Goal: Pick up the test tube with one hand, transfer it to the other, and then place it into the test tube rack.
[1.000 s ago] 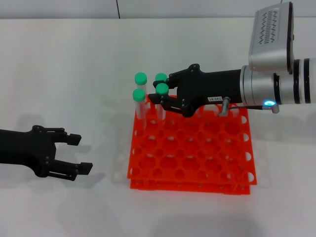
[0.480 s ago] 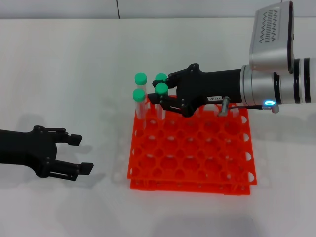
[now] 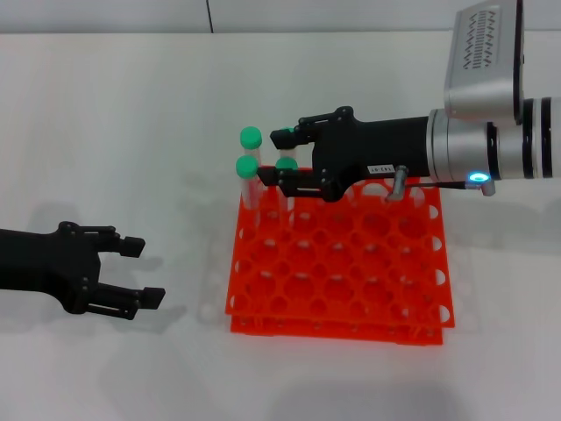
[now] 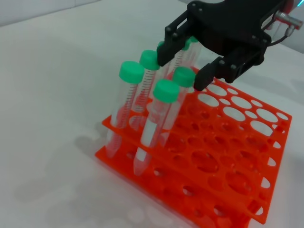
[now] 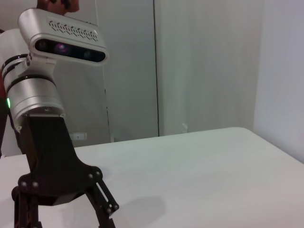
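The right gripper (image 3: 282,158) reaches across the far edge of the test tube rack (image 3: 351,281) from the robot's right, its fingers spread on either side of the green-capped test tube (image 3: 286,180). That tube stands nearly upright in a hole at the rack's far left corner, among three look-alike tubes (image 4: 127,107), long axis near vertical. The jaws do not appear to pinch it. The left gripper (image 3: 138,274) rests open over the bench (image 3: 131,114), well apart to the rack's left. Judging by this, the right arm should back away horizontally, clear of the caps.
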Robot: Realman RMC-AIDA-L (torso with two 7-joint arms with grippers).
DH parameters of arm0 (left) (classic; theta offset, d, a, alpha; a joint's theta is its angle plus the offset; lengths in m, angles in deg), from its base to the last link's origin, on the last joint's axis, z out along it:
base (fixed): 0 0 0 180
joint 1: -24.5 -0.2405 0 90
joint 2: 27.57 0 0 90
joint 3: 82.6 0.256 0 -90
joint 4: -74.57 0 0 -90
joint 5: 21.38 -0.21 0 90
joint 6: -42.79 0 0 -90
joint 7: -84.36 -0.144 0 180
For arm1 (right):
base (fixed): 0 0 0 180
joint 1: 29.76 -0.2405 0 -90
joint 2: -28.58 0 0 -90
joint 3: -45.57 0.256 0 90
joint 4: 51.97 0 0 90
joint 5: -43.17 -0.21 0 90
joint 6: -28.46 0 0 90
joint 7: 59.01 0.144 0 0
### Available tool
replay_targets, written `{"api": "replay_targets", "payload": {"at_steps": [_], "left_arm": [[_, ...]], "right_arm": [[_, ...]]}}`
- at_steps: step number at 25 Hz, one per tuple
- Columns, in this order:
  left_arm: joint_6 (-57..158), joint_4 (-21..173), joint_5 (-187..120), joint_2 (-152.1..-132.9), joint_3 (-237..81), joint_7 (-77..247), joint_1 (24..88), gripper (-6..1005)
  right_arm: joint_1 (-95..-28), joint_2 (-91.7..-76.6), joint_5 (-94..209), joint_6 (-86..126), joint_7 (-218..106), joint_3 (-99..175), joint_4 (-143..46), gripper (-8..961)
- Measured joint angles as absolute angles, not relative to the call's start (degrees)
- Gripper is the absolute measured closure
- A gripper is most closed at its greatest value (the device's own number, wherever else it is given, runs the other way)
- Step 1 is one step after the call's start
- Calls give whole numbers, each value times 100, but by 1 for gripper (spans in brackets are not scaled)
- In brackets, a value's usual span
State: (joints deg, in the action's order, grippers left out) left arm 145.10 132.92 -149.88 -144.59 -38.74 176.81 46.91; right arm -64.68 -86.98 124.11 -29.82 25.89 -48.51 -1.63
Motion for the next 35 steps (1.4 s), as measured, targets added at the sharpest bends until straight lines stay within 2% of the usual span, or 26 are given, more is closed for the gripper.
{"api": "replay_targets", "payload": {"at_steps": [3, 16, 27, 35], "left_arm": [[14510, 13292, -14987, -14456, -3875, 17650, 4685, 120], [14559, 13295, -14827, -14455, -3883, 17612, 4655, 120], [14703, 13391, -14338, -14383, -3897, 17660, 4719, 119], [14772, 13433, -14039, -14381, -4041, 17679, 4734, 119]], "right_arm": [[-6411, -8689, 12408, -2982, 2589, -4844, -43, 452], [-5600, -8619, 12580, -3480, 2824, -4330, 932, 450], [-5397, -8610, 14116, -5554, 3601, -2437, 1233, 452], [-5229, -8425, 14389, -5752, 3606, -2016, 1377, 456]]}}
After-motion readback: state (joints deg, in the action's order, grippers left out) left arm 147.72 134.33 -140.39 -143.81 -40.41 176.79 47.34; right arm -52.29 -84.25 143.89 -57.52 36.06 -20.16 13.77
